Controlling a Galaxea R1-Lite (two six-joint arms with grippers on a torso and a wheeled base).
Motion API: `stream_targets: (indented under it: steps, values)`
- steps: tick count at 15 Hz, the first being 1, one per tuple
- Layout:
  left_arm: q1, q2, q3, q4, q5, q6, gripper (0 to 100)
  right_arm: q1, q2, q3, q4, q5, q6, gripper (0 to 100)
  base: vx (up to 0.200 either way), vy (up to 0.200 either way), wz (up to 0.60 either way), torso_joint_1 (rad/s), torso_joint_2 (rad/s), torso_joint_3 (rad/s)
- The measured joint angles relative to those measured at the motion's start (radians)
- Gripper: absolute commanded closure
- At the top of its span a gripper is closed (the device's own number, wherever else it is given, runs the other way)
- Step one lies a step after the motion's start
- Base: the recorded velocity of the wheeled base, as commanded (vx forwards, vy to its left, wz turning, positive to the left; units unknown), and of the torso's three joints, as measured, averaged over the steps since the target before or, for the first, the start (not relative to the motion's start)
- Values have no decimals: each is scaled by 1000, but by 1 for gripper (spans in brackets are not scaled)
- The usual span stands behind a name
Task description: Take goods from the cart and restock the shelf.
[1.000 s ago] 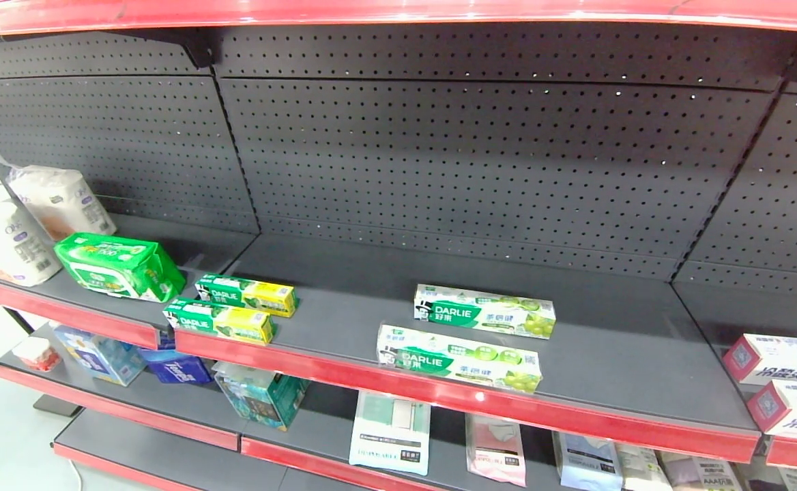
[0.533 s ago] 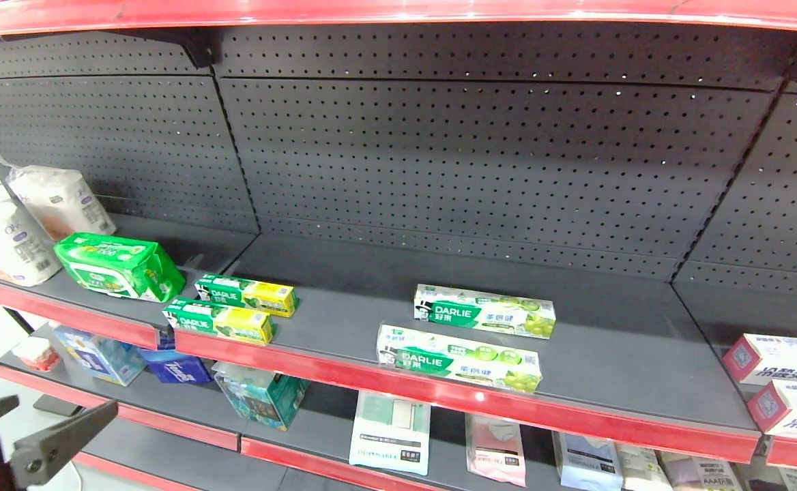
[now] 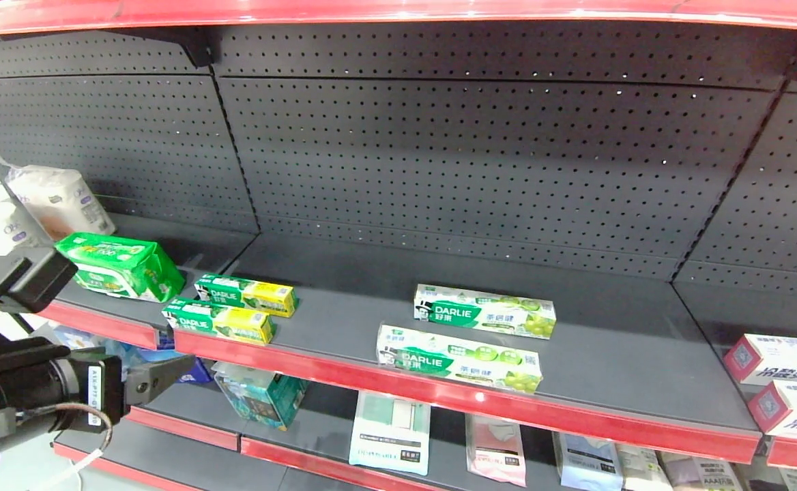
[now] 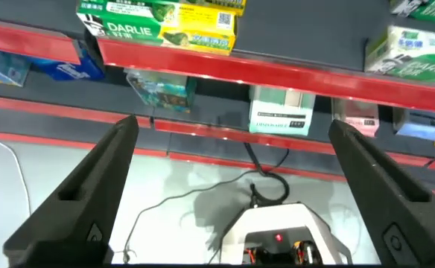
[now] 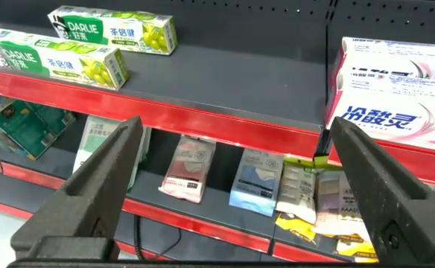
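Left hand (image 4: 232, 179) has risen into the lower left of the head view since half a second ago, and now sits in front of the lower shelves; the goods have not shifted

- Left hand: fingers spread wide, nothing between them
- Right hand (image 5: 236, 186): also spread wide and empty, facing the shelf (image 3: 439, 402) from below its red lip
- Shelf stock: two short toothpaste boxes (image 3: 219, 320) at the left, two long toothpaste boxes (image 3: 458, 358) in the middle, red-and-white boxes (image 3: 780, 358) at the far right, wipes pack (image 3: 120, 266) beyond the short boxes
- Bare board (image 3: 630, 348) lies between the long boxes and the red-and-white ones

Judgement: nothing carried, so the fetch from the cart comes first. For placing, bring each item in above the red lip and set it behind its own kind. The front boxes sit close to the edge, so a low approach could knock one off
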Motion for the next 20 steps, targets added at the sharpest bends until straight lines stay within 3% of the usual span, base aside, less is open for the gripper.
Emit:
stream_targets:
  steps: [7,14,20]
  values:
    - [13,33,-3,0,-10,0,0,0,1,0,0,0,0,0,0,0,-600,4,4,3]
    - [37,55,2,3,-10,1,0,0,3,0,0,1,1,0,0,0,0,0,0,0]
    - [64,205,-6,18,-3,14,0,0,3,0,0,0,1,0,0,0,0,0,0,0]
